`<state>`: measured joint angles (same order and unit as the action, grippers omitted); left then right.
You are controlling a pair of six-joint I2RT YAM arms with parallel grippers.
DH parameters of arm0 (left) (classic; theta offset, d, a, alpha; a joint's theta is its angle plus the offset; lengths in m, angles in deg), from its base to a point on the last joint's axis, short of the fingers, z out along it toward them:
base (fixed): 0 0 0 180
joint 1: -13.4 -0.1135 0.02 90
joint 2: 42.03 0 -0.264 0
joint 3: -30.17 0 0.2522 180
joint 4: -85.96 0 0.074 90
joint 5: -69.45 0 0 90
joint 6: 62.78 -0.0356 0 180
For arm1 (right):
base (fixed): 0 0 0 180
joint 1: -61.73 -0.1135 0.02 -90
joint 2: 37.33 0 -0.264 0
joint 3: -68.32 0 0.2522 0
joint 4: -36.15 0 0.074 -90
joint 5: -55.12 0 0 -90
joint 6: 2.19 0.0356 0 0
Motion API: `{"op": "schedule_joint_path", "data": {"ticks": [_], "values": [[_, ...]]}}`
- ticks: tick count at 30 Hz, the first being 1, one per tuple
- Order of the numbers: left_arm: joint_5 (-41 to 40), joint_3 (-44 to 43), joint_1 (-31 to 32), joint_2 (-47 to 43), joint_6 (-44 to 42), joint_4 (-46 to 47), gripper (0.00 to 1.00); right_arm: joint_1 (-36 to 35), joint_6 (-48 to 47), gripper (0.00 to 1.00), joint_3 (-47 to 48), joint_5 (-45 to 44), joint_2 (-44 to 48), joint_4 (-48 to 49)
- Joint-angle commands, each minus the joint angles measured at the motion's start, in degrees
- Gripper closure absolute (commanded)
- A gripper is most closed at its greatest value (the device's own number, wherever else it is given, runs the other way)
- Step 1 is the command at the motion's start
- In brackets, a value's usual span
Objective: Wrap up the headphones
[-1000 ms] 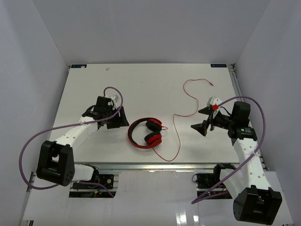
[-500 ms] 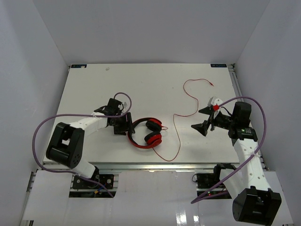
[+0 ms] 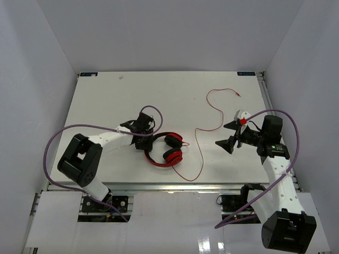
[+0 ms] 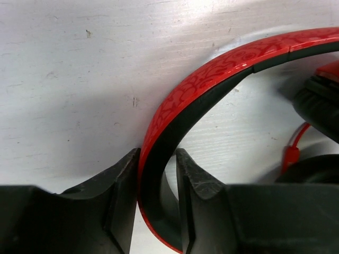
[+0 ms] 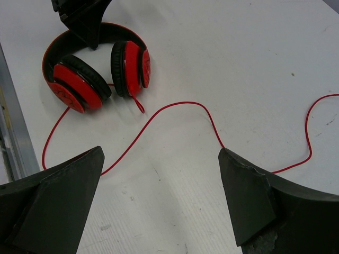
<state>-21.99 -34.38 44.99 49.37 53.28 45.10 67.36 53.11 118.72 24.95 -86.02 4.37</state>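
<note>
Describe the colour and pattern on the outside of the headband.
The headband is red with a swirling tone-on-tone pattern, seen best in the left wrist view.

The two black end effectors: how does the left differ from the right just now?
The left end effector straddles the red headphones' black-lined headband, fingers narrowly spaced; the right end effector is spread wide, empty. The left is low at the headband; the right hangs above the thin red cable. Both have black fingers.

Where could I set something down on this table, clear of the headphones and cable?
The far-left table, behind the left gripper, is bare. It is crowded mid-front around the headphones, and the cable loops from there to the far right.
</note>
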Motion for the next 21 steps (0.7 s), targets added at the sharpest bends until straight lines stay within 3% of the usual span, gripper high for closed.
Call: {"op": "schedule_joint_path", "data": {"ticks": [1, 2, 7, 9, 11, 13, 14, 16, 19, 21], "values": [[-9.5, 1.5, 1.8, 2.9, 0.1, -2.3, 0.6, 0.3, -0.1, 0.05, 0.2, 1.7, 0.8, 0.9], [-9.5, 1.8, 1.9, 3.1, 0.1, -1.6, 0.63, 0.3, 0.1, 0.05, 0.3, 1.9, 0.8, 1.0], [-7.1, 2.7, 2.3, 2.7, -0.4, 1.9, 0.99, 0.3, -3.5, 0.06, 0.8, 5.1, 0.5, -2.8], [-5.6, 2.1, 2.3, -2.1, -1.0, 2.9, 1.0, 0.2, -14.2, 0.08, 2.8, 8.9, -1.0, -10.4], [-4.8, 1.1, 2.2, -6.2, -2.2, 3.7, 1.0, -0.6, -28.1, 0.09, 5.4, 12.0, -3.1, -26.0], [-4.5, -2.6, 1.6, -9.9, -3.3, 3.4, 1.0, -2.3, -37.4, 0.09, 8.5, 11.6, -6.7, -30.0], [-4.5, -5.1, 1.2, -11.6, -4.0, 2.5, 1.0, -2.8, -37.7, 0.09, 9.5, 11.6, -8.1, -29.5], [-5.0, -9.8, 0.3, -13.7, -5.4, 0.5, 1.0, -4.5, -22.0, 0.1, 10.1, 10.4, -9.2, -16.3], [-4.2, -14.6, -1.6, -15.7, -6.4, -2.1, 1.0, -10.3, 0.9, 0.1, 6.8, 1.8, -8.8, 12.8], [-2.8, -18.2, -2.8, -16.3, -6.4, -3.5, 1.0, -13.8, 6.6, 0.1, 8.6, -0.6, -12.5, 17.8]]}}
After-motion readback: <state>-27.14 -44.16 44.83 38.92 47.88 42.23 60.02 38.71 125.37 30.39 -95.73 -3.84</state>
